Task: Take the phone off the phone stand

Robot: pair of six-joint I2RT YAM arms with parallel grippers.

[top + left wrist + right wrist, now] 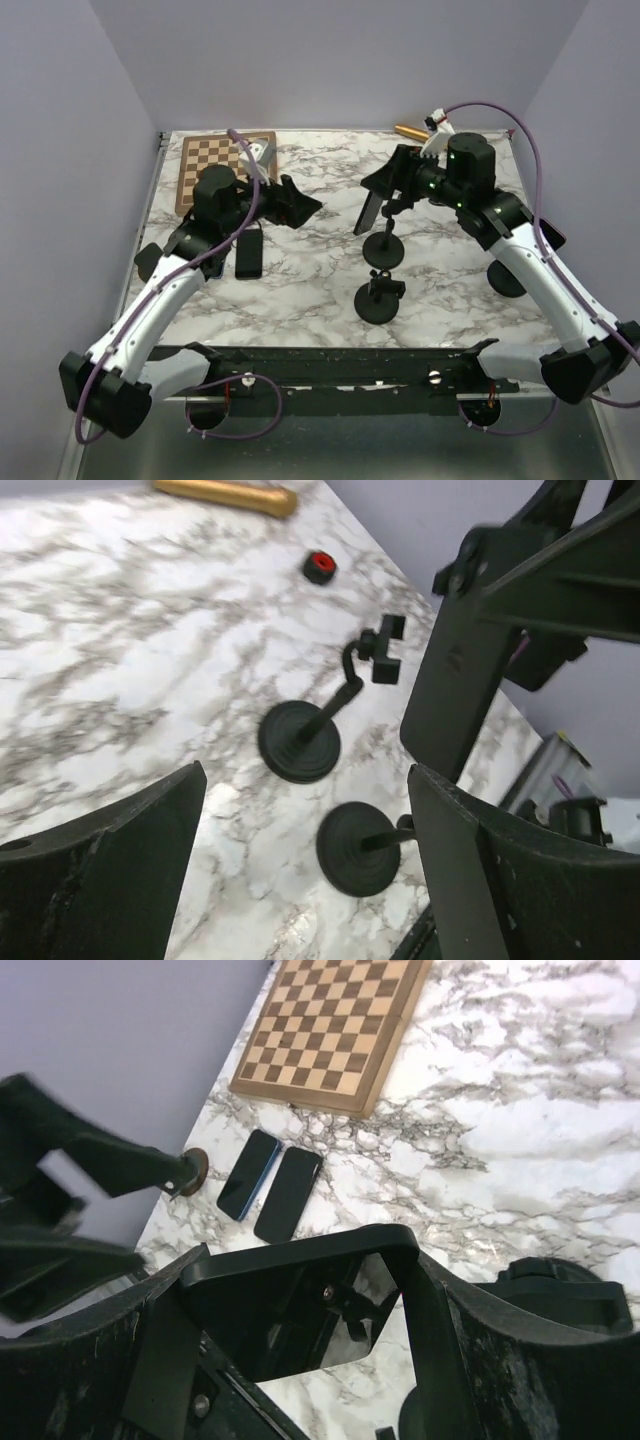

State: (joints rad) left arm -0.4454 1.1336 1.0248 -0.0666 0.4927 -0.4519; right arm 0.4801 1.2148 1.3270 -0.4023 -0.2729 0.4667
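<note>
My right gripper (385,190) is shut on a black phone (367,212) and holds it tilted in the air, just left of the far phone stand (386,248). In the right wrist view the phone (300,1310) fills the gap between my fingers. In the left wrist view the phone (455,670) hangs apart from the far stand's empty clamp (378,655). A second stand (378,300) is nearer, its base (358,848) between my left fingers' line of sight. My left gripper (300,205) is open and empty above the table, left of the stands.
Two more phones lie flat at the left, a blue one (248,1173) and a black one (288,1193). A chessboard (215,165) lies at the back left. A gold cylinder (225,492) and a red-topped knob (319,566) sit at the back right.
</note>
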